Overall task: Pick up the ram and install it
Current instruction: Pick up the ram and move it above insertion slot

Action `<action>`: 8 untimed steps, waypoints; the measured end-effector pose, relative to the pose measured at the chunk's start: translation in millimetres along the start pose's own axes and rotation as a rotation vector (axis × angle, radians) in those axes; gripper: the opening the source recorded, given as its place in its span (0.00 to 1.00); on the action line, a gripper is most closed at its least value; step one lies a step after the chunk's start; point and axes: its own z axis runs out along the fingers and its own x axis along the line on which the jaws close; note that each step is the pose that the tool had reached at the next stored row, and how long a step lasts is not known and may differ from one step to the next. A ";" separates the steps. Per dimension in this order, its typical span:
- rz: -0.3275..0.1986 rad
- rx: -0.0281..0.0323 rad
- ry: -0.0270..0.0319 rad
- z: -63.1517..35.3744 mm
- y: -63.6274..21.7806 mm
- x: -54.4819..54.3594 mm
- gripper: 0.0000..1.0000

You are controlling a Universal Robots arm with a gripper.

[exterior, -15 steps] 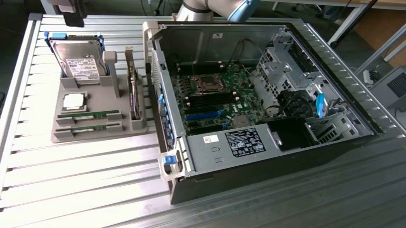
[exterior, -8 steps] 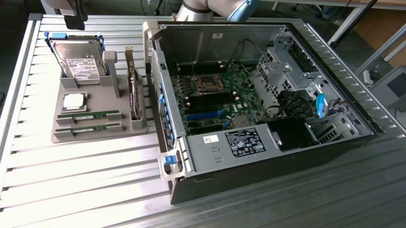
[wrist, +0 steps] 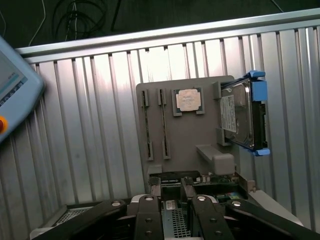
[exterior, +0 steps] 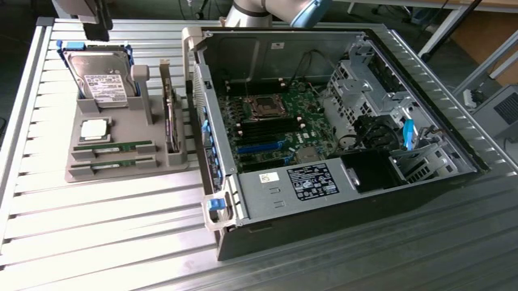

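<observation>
Pincer (wrist: 172, 202) stands partly open and empty, well apart from the ram (wrist: 162, 122) in the grey tray (wrist: 192, 137). The ram seems light, stiff and fragile, best held at its middle.

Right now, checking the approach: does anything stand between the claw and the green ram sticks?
Nothing visible does: both thin green ram sticks lie uncovered in the grey plastic holder, apart from the open black claw.

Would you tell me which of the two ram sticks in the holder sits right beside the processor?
The ram stick directly next to the processor; its twin sits one slot further away, along the holder's outer edge.
</observation>
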 end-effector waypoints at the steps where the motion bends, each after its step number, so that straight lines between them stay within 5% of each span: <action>1: 0.000 0.0000 -0.0001 0.3 0.0 0.0 0.29; 8: 0.000 0.0000 0.0000 3.0 0.0 0.0 0.29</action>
